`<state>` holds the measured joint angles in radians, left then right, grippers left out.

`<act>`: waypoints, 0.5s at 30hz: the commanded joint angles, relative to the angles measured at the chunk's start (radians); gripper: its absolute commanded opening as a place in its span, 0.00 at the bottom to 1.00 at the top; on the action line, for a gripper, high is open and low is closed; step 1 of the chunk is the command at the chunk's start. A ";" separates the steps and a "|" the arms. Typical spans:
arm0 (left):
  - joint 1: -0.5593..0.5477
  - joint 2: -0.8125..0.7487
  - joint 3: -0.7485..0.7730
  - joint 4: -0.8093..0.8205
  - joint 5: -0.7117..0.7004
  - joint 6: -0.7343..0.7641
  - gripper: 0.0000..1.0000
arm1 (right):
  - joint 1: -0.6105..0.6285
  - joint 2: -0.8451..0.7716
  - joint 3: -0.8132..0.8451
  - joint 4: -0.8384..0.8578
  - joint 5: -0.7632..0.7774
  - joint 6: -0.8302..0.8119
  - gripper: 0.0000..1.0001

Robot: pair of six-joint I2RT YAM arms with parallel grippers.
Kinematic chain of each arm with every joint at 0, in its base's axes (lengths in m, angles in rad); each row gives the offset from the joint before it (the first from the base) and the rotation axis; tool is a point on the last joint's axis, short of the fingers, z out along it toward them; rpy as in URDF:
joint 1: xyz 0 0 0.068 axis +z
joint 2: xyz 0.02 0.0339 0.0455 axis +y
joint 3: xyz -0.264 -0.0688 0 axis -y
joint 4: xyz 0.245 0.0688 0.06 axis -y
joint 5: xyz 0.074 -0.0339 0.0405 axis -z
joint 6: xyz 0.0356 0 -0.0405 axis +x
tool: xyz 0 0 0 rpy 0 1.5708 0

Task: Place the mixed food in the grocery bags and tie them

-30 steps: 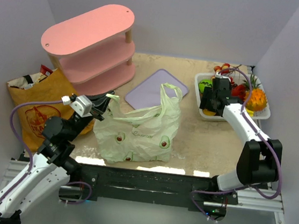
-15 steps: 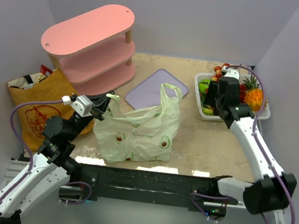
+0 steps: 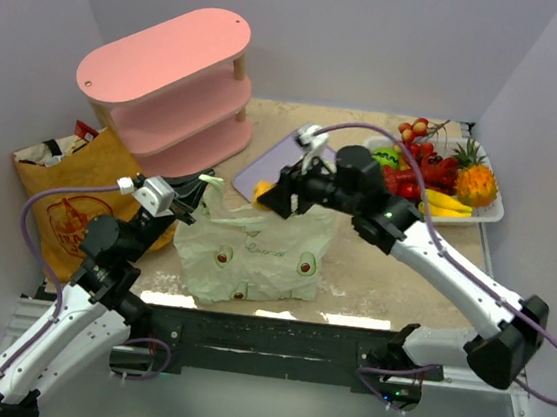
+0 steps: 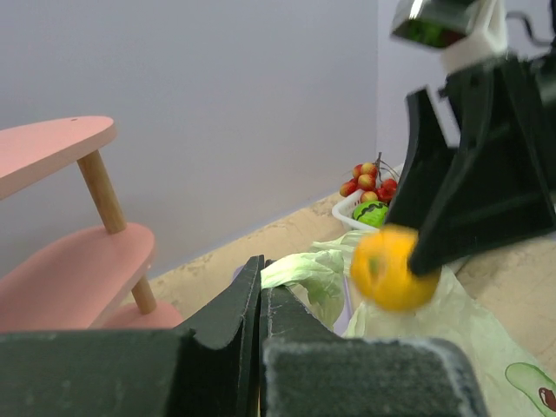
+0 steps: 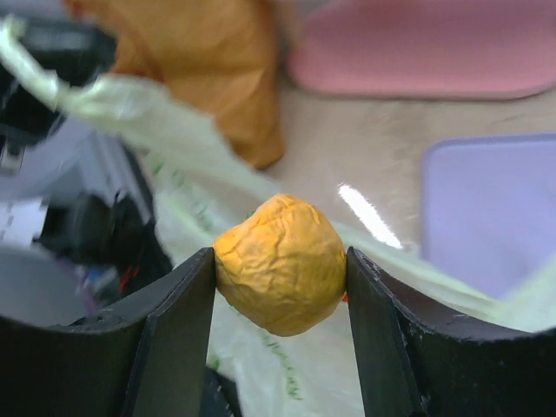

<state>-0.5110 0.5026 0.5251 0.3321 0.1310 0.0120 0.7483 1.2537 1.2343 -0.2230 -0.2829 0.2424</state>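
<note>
One orange [image 3: 264,189] clamped in the part-closed right claw [image 5: 280,269] over the bag [image 3: 253,251], ready to drop in; left claw [image 4: 261,280] pinched shut on its left handle, apparently holding the mouth open

paper bag [image 3: 62,209] left | plastic bag [image 3: 253,256] centre | tray [image 3: 474,217] rear right

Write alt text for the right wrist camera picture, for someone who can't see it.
The right pincer grips a wrinkled orange fruit between its two dark fingers, over a pale-green plastic bag. Blurred behind are a brown paper bag, a pink shelf and a lilac board.
</note>
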 commanded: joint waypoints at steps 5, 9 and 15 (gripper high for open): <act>0.003 -0.003 0.013 0.036 0.004 0.016 0.00 | 0.190 0.093 0.050 0.143 -0.203 -0.046 0.13; 0.003 -0.007 0.012 0.035 0.002 0.017 0.00 | 0.197 0.128 0.068 0.180 -0.168 -0.023 0.12; 0.003 -0.009 0.013 0.036 0.005 0.017 0.00 | 0.197 0.202 0.105 0.211 -0.141 -0.026 0.11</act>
<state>-0.5110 0.5003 0.5251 0.3321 0.1310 0.0120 0.9463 1.4094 1.2819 -0.0868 -0.4370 0.2111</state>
